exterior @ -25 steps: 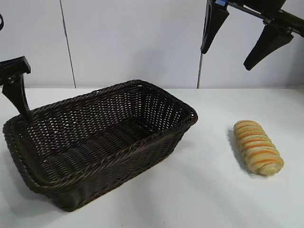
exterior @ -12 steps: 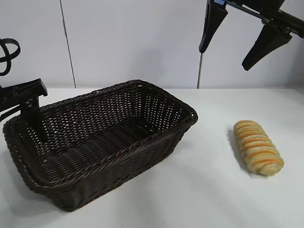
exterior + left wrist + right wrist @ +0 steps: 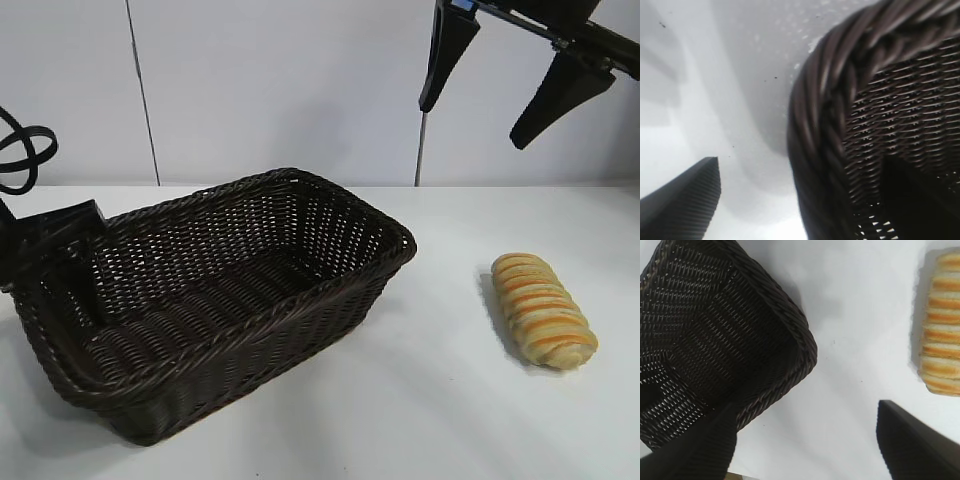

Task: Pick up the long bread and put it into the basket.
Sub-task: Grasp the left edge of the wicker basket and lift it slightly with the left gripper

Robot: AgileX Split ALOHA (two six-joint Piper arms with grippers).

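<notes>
The long bread (image 3: 543, 310), golden-tan with cream and orange ridges, lies on the white table right of the basket (image 3: 330, 205); the right wrist view shows the bread (image 3: 942, 330) and the basket (image 3: 790, 325) too. High above the table, between basket and bread, my right gripper (image 3: 473, 127) hangs open and holds nothing, and its own view shows it (image 3: 805, 425) over bare table. My left gripper (image 3: 55, 285) stands open astride the basket's left rim (image 3: 825, 125). One of its fingers (image 3: 685, 205) is outside over the table, the other is inside the basket.
A white table (image 3: 450, 400) carries everything, with bare surface in front of the basket and around the bread. A white panelled wall (image 3: 280, 90) closes the back. A black cable loop (image 3: 20, 160) hangs at the far left.
My left gripper has come down and to the right onto the basket's left end, one finger now inside it. The right gripper, the bread and the basket have stayed put.
</notes>
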